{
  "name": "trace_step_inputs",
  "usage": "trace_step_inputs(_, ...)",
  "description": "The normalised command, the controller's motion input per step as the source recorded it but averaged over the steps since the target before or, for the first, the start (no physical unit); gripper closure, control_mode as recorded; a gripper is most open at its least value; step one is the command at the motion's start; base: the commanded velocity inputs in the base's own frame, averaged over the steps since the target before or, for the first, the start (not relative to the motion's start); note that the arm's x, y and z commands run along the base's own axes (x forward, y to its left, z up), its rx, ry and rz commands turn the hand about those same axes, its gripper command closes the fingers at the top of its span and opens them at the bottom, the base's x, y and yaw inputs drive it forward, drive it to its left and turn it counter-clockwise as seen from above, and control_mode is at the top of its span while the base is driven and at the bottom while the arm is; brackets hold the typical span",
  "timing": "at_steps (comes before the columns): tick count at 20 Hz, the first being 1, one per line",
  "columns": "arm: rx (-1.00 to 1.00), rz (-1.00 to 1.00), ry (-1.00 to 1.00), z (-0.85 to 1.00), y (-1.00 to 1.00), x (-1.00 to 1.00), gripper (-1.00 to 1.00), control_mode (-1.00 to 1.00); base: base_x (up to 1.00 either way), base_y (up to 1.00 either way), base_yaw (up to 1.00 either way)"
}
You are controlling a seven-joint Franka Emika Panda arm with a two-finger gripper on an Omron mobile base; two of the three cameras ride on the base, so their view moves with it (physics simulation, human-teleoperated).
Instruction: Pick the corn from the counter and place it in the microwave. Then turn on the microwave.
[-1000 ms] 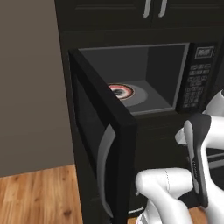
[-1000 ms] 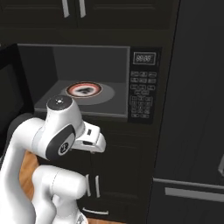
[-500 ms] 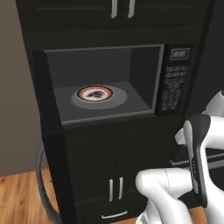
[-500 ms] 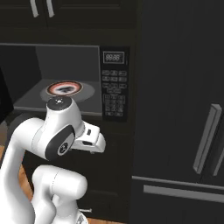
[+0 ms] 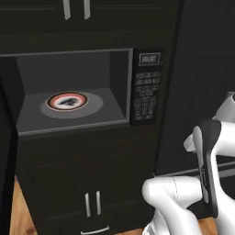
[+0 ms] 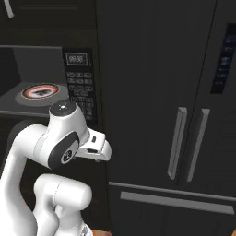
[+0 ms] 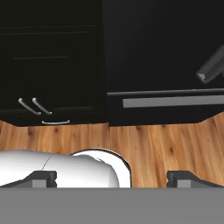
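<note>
microwave point(image 5: 78, 92) cavity open-fronted, red-ringed plate point(image 5: 67, 101) bare at its middle; fingers point(image 7: 43, 177) spread wide over wood floor point(image 7: 166, 144)

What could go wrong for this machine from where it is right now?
1. The microwave stands open with only a bare turntable plate inside; the jaws are wide apart and hold nothing, so the corn may yet be missed or dropped.
2. The folded arm sits near the keypad and the dark fridge doors; a wide swing might knock them.
</note>
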Motion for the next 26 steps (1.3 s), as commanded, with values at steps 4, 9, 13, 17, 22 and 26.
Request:
trace_step_inputs(4, 0.00, 0.00, 0.00, 0.00, 0.00, 0.00, -1.00, 1.00, -0.09, -0.67, 0.00)
trace_step_inputs(9, 0.00, 0.00, 0.00, 0.00, 0.00, 0.00, -1.00, 1.00, -0.09, -0.67, 0.00)
trace_step_inputs(13, 0.00, 0.00, 0.00, 0.00, 0.00, 0.00, -1.00, 1.00, -0.07, -0.66, 0.00)
trace_step_inputs(17, 0.00, 0.00, 0.00, 0.00, 0.00, 0.00, -1.00, 1.00, -0.06, -0.66, 0.00)
trace_step_inputs(22, 0.00, 0.00, 0.00, 0.00, 0.00, 0.00, -1.00, 1.00, -0.03, -0.66, 0.00)
trace_step_inputs(26, 0.00, 0.00, 0.00, 0.00, 0.00, 0.00, -1.00, 1.00, -0.01, -0.66, 0.00)
